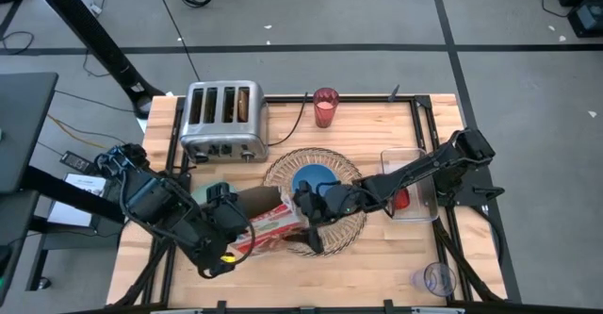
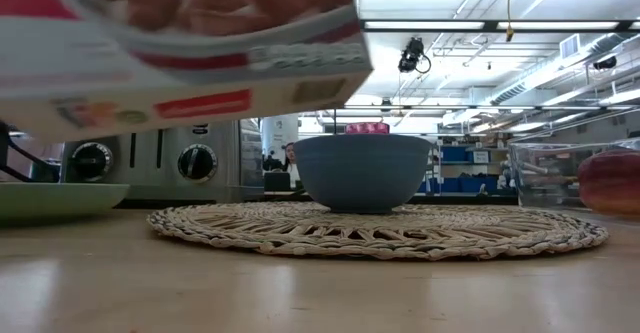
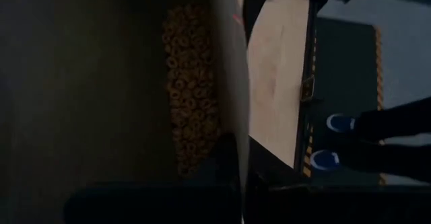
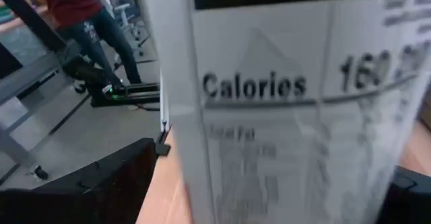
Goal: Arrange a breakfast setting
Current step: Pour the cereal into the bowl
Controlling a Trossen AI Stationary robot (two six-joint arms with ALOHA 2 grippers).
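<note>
Wooden table (image 1: pixel 377 257): one blue bowl (image 1: pixel 311 180).

The overhead view is evenly bright, with soft shadows under the arms on the table (image 1: pixel 396 253). From table height, ceiling strip lights (image 2: pixel 500 25) glare white, and the cereal box (image 2: pixel 180 43) close to the lens is blurred. The left wrist view is very dim; cereal rings (image 3: pixel 192 89) barely show. The right wrist view is smeared, perhaps by motion, its printed label (image 4: pixel 256 86) soft.
</note>
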